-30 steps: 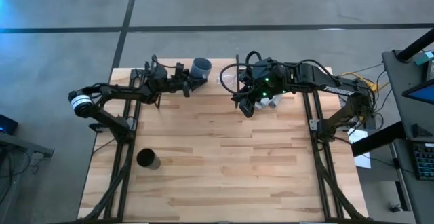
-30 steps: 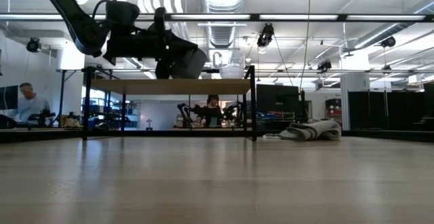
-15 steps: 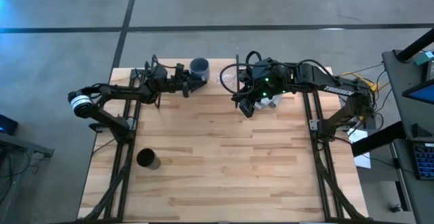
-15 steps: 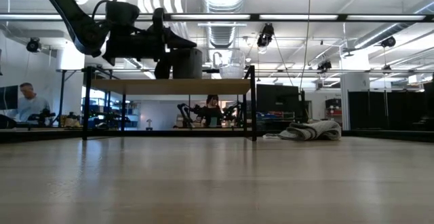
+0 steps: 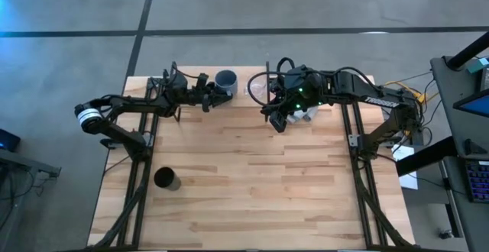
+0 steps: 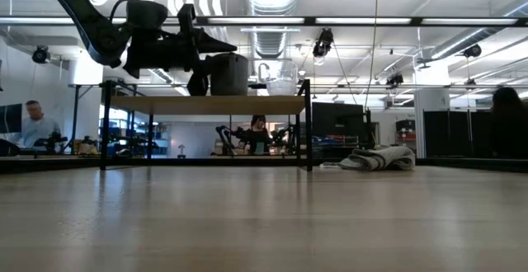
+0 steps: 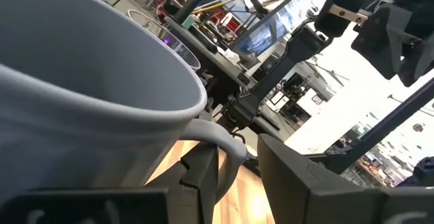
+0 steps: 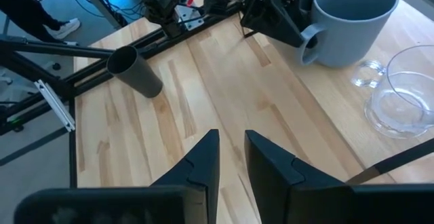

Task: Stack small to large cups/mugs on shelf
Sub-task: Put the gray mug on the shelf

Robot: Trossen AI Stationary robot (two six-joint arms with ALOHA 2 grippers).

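A grey-blue handled mug point(image 5: 225, 78) stands upright on the light-wood shelf point(image 6: 206, 105) at the table's far edge. It also shows in the low view point(image 6: 228, 74) and the right wrist view point(image 8: 346, 20). My left gripper point(image 5: 211, 96) is open at the mug's left. Its fingers stand on either side of the mug's handle point(image 7: 224, 142). A clear glass cup point(image 5: 260, 89) stands on the shelf right of the mug. A black cylindrical cup point(image 5: 166, 179) stands on the table at the near left. My right gripper point(image 8: 230, 142) hovers right of centre, empty, its fingers a narrow gap apart. My left gripper comes level from the table's left, with the mug's handle point(image 8: 308, 44) between its fingers. There is a gap between the handle and one finger point(image 7: 285, 163). I cannot tell whether the other finger point(image 7: 202, 173) touches it. The mug stands on its own base on the shelf.
A grey-white cloth point(image 5: 309, 113) lies bunched under the right arm and shows in the low view point(image 6: 378, 158). The shelf's black side frame point(image 6: 309, 124) rises beside the glass cup. The table's middle and near right are bare wood. People sit in the room beyond.
The mug has gone from tilted to upright and has settled on the shelf. My left gripper has then opened a little while the mug stays in place.
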